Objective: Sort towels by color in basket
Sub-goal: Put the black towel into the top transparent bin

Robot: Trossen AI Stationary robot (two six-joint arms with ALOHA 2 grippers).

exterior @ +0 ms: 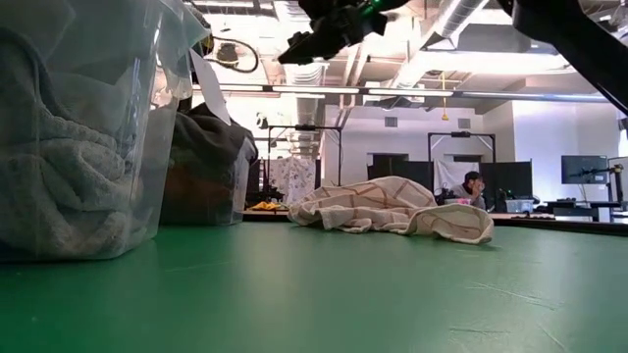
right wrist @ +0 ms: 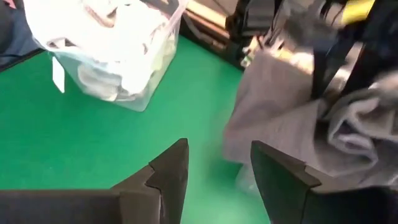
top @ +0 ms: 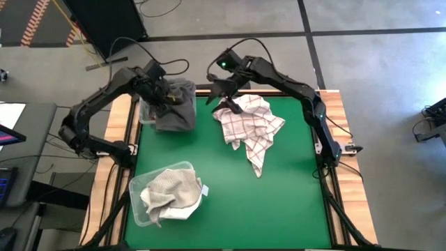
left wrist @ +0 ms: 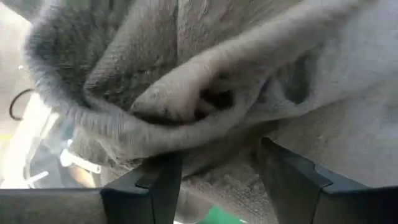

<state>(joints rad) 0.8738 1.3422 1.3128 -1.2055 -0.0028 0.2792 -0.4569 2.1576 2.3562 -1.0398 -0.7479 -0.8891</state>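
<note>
A dark grey towel (top: pixel 175 110) is heaped in a clear basket (top: pixel 144 111) at the table's far left and hangs over its wall. My left gripper (left wrist: pixel 217 177) stands open right over this towel (left wrist: pixel 205 106), fingers pointing down, a fold bulging before them. A red-and-white checked towel (top: pixel 249 125) lies crumpled on the green mat. My right gripper (top: pixel 224 87) hangs open and empty above the checked towel's far end. A second clear basket (top: pixel 187 167) at the near left holds a cream towel (top: pixel 167 194). My left gripper is open with the dark grey towel's fold (left wrist: pixel 186 118) close in front of its fingers (left wrist: pixel 163 180). Whether the fingers touch the cloth cannot be told.
The green mat (top: pixel 279 202) is bare at the near right. Wooden rails (top: pixel 341 118) frame the table. The two arms stand close together at the far edge. In the low view, the room behind shows desks and a seated person (exterior: pixel 474 186).
</note>
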